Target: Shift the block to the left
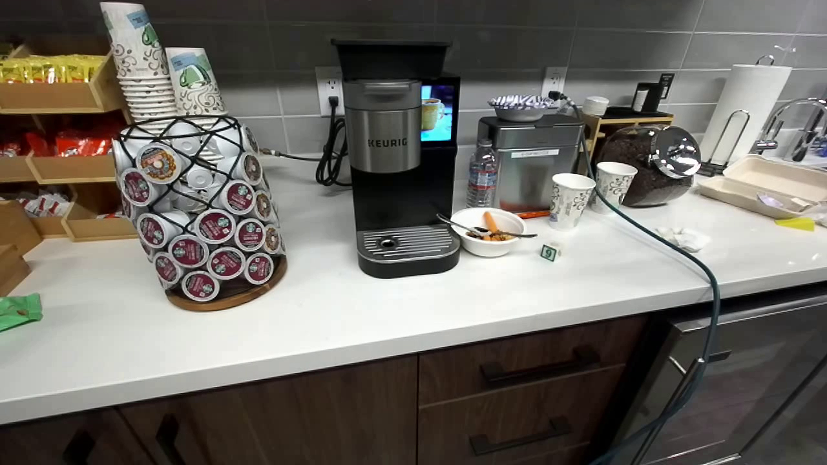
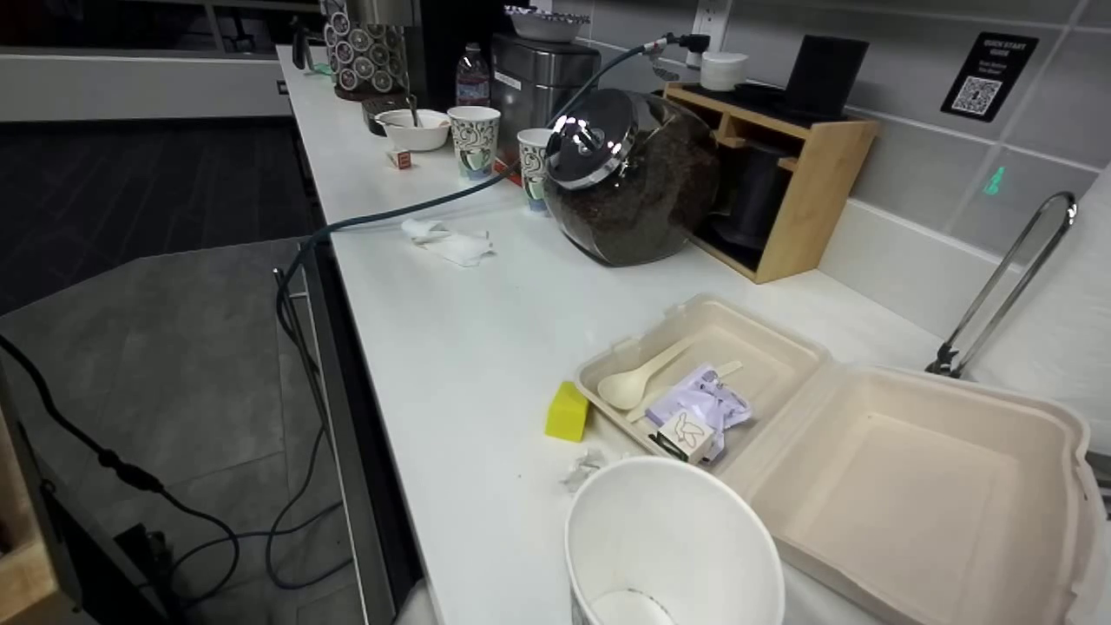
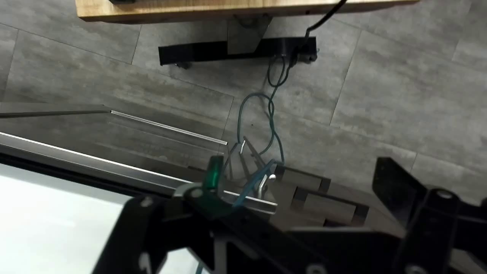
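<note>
Several blocks show. A small cube with a green-framed 9-like mark [image 1: 548, 252] stands on the white counter [image 1: 387, 310] in front of paper cups; it also shows in an exterior view [image 2: 399, 159]. A yellow block [image 2: 567, 412] touches or nearly touches the takeout box's edge; it also shows in an exterior view [image 1: 796, 223]. A white block with a drawing [image 2: 686, 434] lies in the takeout box. Which block is meant, I cannot tell. My gripper [image 3: 304, 179] is open with nothing between its fingers, over the floor and counter edge. It is out of both exterior views.
The open takeout box [image 2: 937, 512] holds a spoon and a wrapper. A large paper cup [image 2: 673, 529] stands nearby. A cable [image 1: 701, 258] crosses the counter and hangs over its edge. A bowl [image 1: 489, 247], coffee machine [image 1: 407, 261], glass jar [image 2: 642, 208] and crumpled napkin [image 2: 447, 241] stand along it.
</note>
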`<state>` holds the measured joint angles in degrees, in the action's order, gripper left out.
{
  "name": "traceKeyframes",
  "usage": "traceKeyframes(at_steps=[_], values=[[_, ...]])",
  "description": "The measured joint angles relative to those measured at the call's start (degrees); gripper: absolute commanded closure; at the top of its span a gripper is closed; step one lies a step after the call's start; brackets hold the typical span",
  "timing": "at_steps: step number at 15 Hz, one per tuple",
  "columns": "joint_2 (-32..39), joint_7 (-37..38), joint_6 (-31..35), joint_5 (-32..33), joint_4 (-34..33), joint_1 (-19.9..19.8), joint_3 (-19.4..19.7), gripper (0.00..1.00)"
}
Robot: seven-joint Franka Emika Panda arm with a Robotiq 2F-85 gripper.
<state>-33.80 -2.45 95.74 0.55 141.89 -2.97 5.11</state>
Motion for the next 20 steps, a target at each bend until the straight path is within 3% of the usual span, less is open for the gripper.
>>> traceKeyframes(at_steps=[7, 11, 15, 20], values=[[6.0, -1.6, 9.5, 1.0, -7.9, -12.0, 14.9, 0.0], [13.4, -1.2, 18.5, -2.3, -12.5, -16.1, 21.3, 0.0], [21.5, 2.2, 27.3, -8.0, -16.8, -18.3, 23.5, 0.0], [26.0, 4.2, 28.7, -9.3, -19.8, -18.9, 23.5, 0.0]])
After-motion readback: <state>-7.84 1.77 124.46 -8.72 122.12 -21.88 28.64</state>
